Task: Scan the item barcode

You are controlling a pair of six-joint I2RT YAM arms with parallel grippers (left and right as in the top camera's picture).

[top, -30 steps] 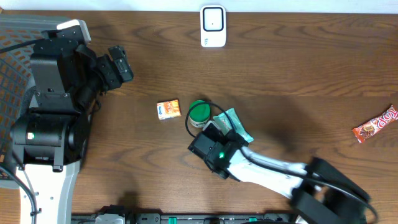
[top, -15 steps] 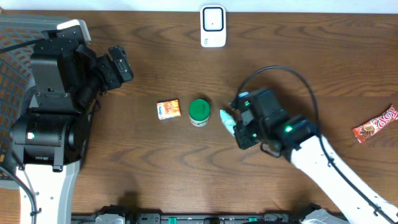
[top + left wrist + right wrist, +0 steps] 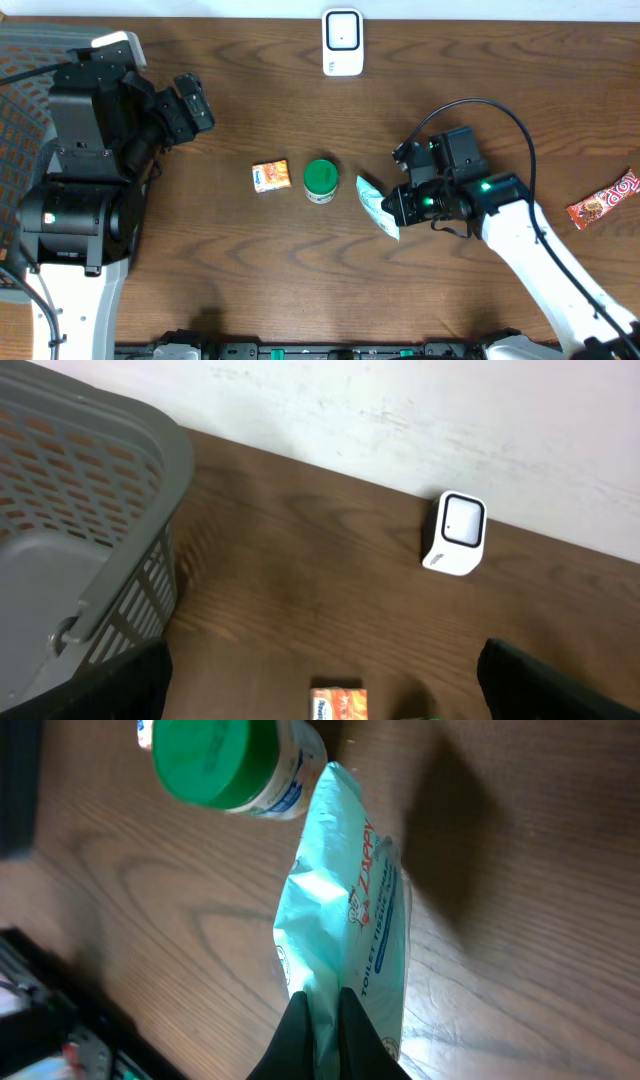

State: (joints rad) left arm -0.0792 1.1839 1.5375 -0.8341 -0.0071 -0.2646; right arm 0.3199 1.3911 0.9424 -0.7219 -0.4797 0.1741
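Tissue pack [image 3: 340,910] — mint-green, crinkly, blue print — pinched in R jaws; L jaws spread.

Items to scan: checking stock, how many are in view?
4: orange box and green-lidded jar mid-table, tissue pack in right claw, candy bar at right edge. Basket may hide more.

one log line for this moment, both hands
right hand: shut on pale green plastic tissue packet | left hand: open, empty | white boxy scanner: apart from packet
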